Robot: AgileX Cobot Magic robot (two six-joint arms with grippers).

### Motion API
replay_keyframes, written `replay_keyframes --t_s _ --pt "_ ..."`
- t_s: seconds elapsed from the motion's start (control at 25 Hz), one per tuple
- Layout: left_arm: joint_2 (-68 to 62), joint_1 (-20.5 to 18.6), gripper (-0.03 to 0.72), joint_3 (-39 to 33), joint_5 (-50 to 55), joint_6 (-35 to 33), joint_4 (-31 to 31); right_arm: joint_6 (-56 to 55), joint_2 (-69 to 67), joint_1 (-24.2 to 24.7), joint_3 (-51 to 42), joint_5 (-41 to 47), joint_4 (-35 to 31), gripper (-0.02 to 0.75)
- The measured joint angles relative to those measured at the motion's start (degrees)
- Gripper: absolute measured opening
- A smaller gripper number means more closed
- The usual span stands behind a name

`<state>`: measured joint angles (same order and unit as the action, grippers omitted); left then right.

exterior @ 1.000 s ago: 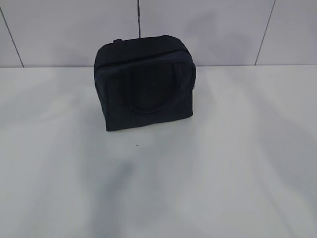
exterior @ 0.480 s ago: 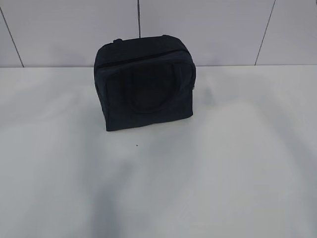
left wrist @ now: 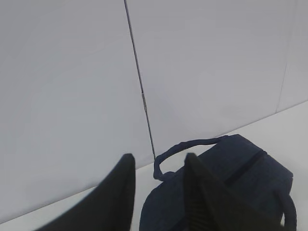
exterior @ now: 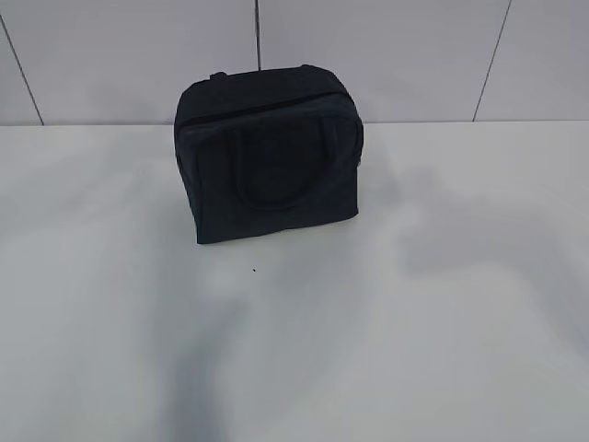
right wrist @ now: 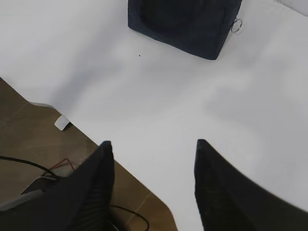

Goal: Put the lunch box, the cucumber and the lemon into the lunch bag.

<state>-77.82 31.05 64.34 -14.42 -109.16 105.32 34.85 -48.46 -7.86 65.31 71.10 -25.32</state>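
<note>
**Bag stands closed on the table, both grippers held away from it**

Since the earlier frames only the soft shadows on the white table have shifted a little; the bag itself has not moved. The boxy dark navy fabric lunch bag stands upright in the upper middle of the exterior view, at the far part of the table, close to the pale tiled wall. One loop handle lies flat against its front face, and the zipper line runs along the top edge and looks shut.

In the left wrist view the left gripper is at the bottom of the frame, its two dark fingers apart with nothing between them. Behind them, at the lower right of this frame, the top of the bag appears, with the other loop handle rising from it in front of the wall.

In the right wrist view the right gripper is at the bottom of the frame, its fingers spread wide and empty, above the near edge of the table. The bag is at the top middle of this frame, well apart from the gripper, and a small metal ring pull hangs at its right corner. A brown floor with cables shows at the lower left.

The lunch box, the cucumber and the lemon are not visible in any view.
</note>
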Motion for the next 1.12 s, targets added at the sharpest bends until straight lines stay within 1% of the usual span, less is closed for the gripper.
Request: replay_keyframes --t_s 0.12,0.4,0.64,1.0,1.12 --pt "0.0 0.0 0.245 0.0 -0.2 0.0 0.0 0.1 4.1 0.0 -3.4 -1.5 -0.5 0.410" --pt "0.0 0.0 0.244 0.0 -0.4 0.0 0.0 -2.0 11.8 0.0 -10.5 -1.9 0.2 0.410" --pt "0.0 0.0 0.242 0.0 -0.5 0.0 0.1 -8.8 20.4 0.0 -15.9 -2.6 7.6 0.410" --pt "0.0 0.0 0.242 0.0 -0.5 0.0 0.1 -15.9 31.9 0.0 -25.4 -4.9 13.2 0.410" --pt "0.0 0.0 0.242 0.0 -0.5 -0.1 0.1 -18.8 36.0 0.0 -29.1 -5.3 16.0 0.410"
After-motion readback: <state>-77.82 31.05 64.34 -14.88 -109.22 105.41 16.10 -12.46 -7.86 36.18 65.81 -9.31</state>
